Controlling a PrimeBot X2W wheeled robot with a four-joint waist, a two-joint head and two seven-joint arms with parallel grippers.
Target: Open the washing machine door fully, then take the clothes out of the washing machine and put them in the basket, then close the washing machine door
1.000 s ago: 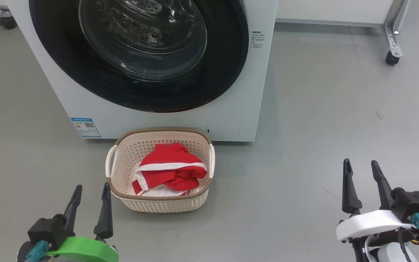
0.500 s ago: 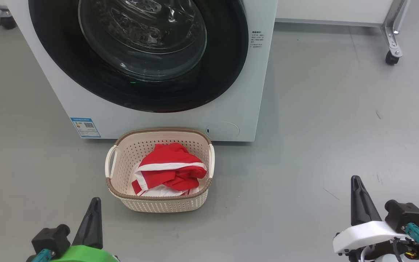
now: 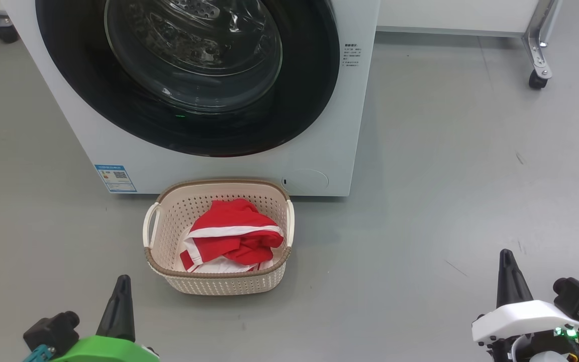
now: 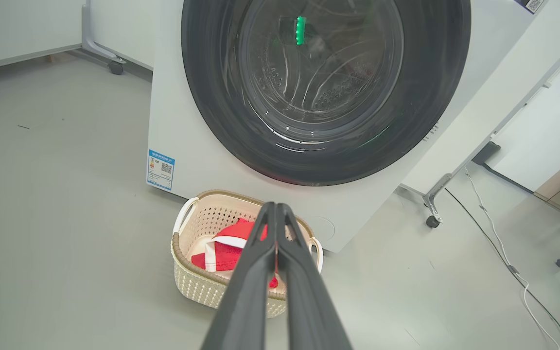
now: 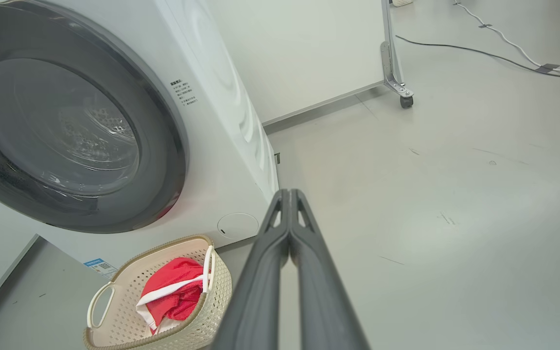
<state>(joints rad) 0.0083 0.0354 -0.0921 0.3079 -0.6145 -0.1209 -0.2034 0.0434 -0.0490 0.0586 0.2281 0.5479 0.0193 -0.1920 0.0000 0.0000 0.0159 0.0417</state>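
I judge the job done: door (image 3: 189, 75) closed, clothes (image 3: 231, 236) in basket (image 3: 219, 183), mid-frame; left gripper (image 3: 121, 284) and right gripper (image 3: 508, 261), lower corners, pinched together, empty. I'd park.

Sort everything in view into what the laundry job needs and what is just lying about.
Job things:
washing machine
washing machine door
clothes
basket

Lying about:
wheeled metal frame
white floor cable
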